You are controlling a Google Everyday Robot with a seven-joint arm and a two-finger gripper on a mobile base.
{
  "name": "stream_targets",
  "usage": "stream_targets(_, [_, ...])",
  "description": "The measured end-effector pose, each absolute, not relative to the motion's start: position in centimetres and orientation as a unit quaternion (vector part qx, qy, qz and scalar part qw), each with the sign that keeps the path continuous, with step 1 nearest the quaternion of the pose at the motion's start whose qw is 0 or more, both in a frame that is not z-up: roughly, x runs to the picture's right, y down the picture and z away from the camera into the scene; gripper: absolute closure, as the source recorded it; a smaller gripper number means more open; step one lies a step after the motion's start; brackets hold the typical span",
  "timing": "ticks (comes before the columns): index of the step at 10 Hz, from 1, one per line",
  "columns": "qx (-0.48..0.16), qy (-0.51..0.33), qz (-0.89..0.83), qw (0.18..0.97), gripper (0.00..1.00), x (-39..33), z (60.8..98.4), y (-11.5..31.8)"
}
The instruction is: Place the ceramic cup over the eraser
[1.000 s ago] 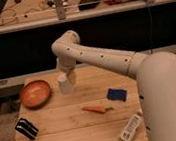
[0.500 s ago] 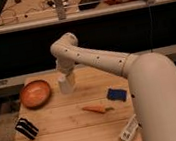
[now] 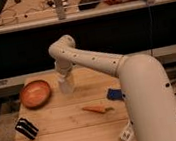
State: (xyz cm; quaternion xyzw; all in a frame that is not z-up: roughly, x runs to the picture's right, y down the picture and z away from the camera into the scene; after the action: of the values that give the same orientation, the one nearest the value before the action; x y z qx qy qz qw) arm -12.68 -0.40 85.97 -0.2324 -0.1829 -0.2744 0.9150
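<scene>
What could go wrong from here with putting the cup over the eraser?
The gripper sits right at the small white ceramic cup, close beside the round orange bowl; carrying it leftward might clip the bowl. The small black white-striped eraser lies near the wooden table's front-left corner, so a misaligned cup could nudge it off.

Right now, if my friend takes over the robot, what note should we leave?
Gripper: at the top of the ceramic cup, toward the back of the table, beside the orange bowl.
Eraser: near the front corner on the view's left, uncovered, apart from the cup.
Done: the gripper is at the cup.
Left: carry the cup to the eraser and set it over it.
</scene>
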Motion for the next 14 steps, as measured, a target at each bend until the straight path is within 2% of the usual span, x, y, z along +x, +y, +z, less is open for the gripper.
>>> stream_targets(14, [-0.277,-0.197,-0.293,0.894,0.20,-13.6,89.1,1.0])
